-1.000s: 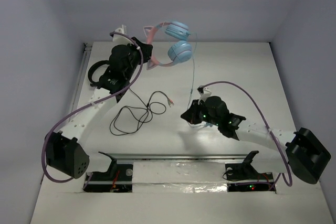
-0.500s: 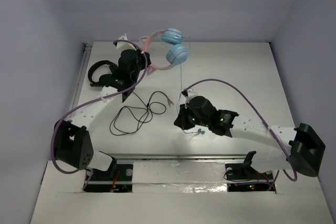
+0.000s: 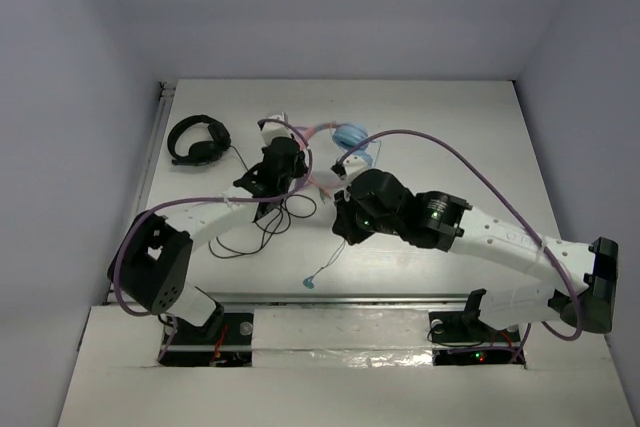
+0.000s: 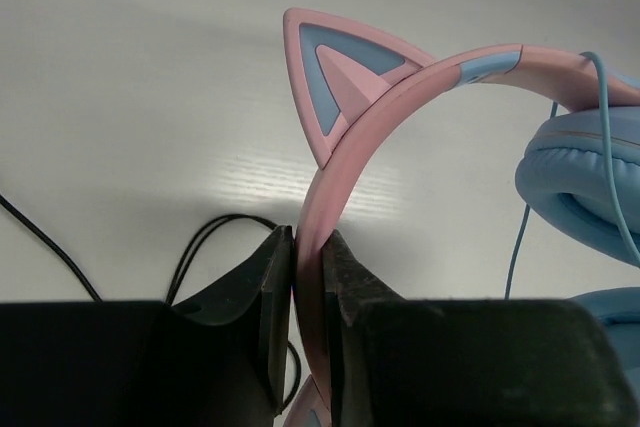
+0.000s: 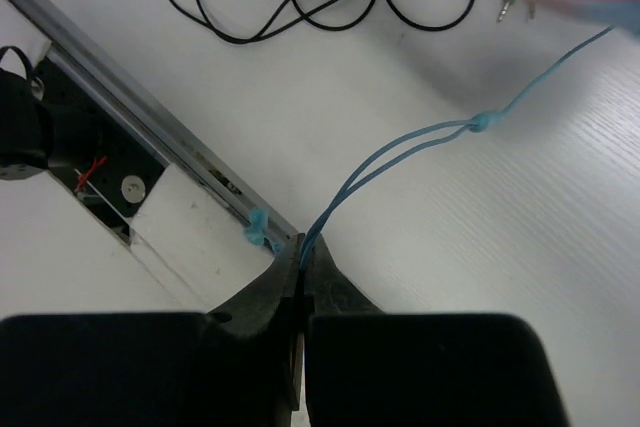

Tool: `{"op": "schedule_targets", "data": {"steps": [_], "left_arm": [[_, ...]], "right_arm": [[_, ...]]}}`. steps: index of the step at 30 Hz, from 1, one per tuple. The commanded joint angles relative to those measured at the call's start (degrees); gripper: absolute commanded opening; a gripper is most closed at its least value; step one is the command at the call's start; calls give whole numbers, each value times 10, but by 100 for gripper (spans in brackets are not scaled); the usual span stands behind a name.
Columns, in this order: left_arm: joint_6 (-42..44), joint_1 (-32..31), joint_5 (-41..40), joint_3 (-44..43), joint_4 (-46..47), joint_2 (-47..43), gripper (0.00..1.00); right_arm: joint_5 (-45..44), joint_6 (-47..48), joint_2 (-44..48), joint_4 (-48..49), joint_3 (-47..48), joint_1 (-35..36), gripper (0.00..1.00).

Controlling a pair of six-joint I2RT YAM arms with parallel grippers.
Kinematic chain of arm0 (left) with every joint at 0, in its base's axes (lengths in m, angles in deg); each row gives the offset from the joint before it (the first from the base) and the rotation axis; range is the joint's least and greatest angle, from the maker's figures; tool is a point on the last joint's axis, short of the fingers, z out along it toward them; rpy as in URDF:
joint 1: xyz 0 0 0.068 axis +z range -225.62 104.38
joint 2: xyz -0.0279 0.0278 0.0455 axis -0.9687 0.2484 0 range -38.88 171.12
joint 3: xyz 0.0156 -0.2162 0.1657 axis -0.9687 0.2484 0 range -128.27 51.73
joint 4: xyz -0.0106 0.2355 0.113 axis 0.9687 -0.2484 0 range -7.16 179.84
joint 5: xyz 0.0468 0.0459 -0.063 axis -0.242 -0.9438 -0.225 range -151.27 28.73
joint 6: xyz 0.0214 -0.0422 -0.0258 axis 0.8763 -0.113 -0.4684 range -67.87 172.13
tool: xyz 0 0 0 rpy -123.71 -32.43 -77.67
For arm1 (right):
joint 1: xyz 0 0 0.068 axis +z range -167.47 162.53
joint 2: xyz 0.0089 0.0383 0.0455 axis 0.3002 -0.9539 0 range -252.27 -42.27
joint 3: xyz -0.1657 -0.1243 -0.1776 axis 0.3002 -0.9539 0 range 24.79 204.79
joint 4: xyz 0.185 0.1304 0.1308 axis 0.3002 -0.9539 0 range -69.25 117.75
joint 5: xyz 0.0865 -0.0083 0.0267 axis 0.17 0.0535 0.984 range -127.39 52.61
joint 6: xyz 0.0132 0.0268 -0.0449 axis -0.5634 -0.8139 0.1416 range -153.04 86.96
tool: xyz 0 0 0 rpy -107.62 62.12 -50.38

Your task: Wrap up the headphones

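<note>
Soft, cool, even light; crisp from above, murkier close to the wrist cameras.
From overhead the white tabletop [image 3: 470, 107] reads bright, with faint diffuse shadows under the arms and dimmer lilac-grey walls. In the left wrist view a pale glare patch lies on the tabletop beside the sharply focused headphones [image 4: 420, 87], while the black jaws are dark and featureless. In the right wrist view their pink band is smeared at the top right.
</note>
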Motion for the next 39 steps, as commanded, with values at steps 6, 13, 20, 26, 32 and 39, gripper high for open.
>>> {"op": "schedule_targets", "data": {"steps": [6,13,20,26,32,39], "left_arm": [[12,-31,44,50,86,-51,0],[36,-90,82,96,67,-74,0],[69,-131,116,90,-4,-77,0],[51,-137,100,106,-97,-125,0],[66,-157,85,88,-176,-132,0],[76,-202,74,62,-242,-92,0]], "right_arm": [[-91,83,18,-138,124,3,0],[-103,93,22,-115,147,3,0],[-181,125,3,-151,158,-2,0],[-178,140,17,-176,161,-21,0],[-166,174,-3,-207,196,-31,0],[-148,193,-33,-273,258,-31,0]]}}
